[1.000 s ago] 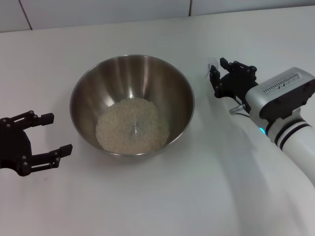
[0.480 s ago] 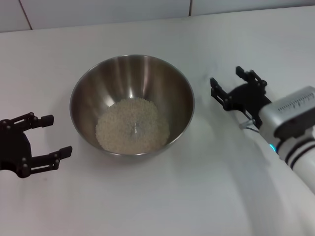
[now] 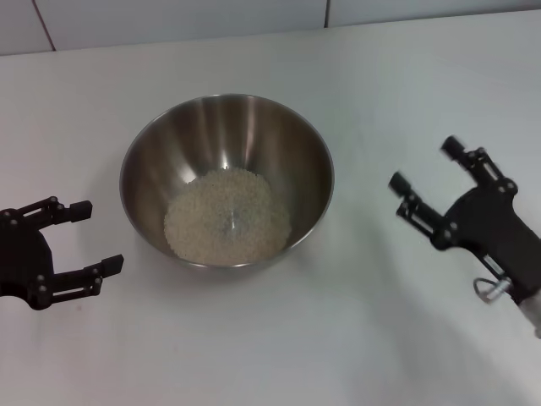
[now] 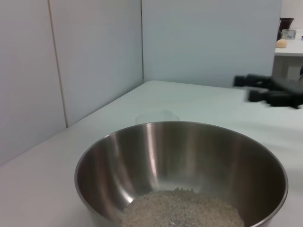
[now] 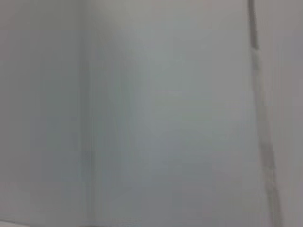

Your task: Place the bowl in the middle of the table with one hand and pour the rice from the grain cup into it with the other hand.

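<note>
The steel bowl (image 3: 226, 127) stands in the middle of the white table (image 3: 279, 338) with a heap of rice (image 3: 226, 218) in its bottom. My left gripper (image 3: 100, 235) is open and empty, a little left of the bowl. My right gripper (image 3: 425, 165) is open and empty, to the right of the bowl and apart from it. In the left wrist view the bowl (image 4: 156, 151) and rice (image 4: 182, 210) fill the foreground, the faint clear grain cup (image 4: 157, 116) stands upright on the table behind the bowl, and the right gripper (image 4: 270, 90) shows farther off.
A tiled wall (image 3: 169, 17) runs along the table's far edge. The right wrist view shows only a pale blurred surface with one dark seam (image 5: 258, 94).
My right gripper has drawn back from the far right of the bowl toward the near right, open and empty. The bowl, the rice and the left gripper have not moved.
</note>
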### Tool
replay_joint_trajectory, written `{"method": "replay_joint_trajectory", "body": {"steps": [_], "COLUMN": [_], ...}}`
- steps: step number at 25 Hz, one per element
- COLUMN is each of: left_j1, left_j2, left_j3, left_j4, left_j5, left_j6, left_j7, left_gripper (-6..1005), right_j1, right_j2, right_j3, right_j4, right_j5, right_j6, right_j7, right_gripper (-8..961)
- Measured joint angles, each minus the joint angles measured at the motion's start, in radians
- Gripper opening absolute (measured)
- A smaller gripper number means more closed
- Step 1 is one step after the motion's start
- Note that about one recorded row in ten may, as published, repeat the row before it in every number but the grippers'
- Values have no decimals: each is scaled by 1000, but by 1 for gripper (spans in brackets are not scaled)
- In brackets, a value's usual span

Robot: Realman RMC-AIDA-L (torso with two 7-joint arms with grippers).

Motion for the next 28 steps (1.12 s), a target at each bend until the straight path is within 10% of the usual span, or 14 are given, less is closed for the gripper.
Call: {"method": "replay_joint_trajectory", "body": {"steps": [11, 28], "left_j1": [-1, -9], "left_j2": [-3, 0], "left_j3": [8, 9], "left_j4": [-9, -19], "left_j5": [-6, -1], "left_j6": [0, 1], "left_j7": [26, 19], "left_gripper": [829, 829], "right_j1": [281, 379], "right_j2": [20, 24], "right_j3": [-199, -273], "right_j4": [-579, -735], "right_j5": [-203, -201], "right_j6": [-330, -306], "right_j7": [520, 657], "right_gripper": [836, 837]}}
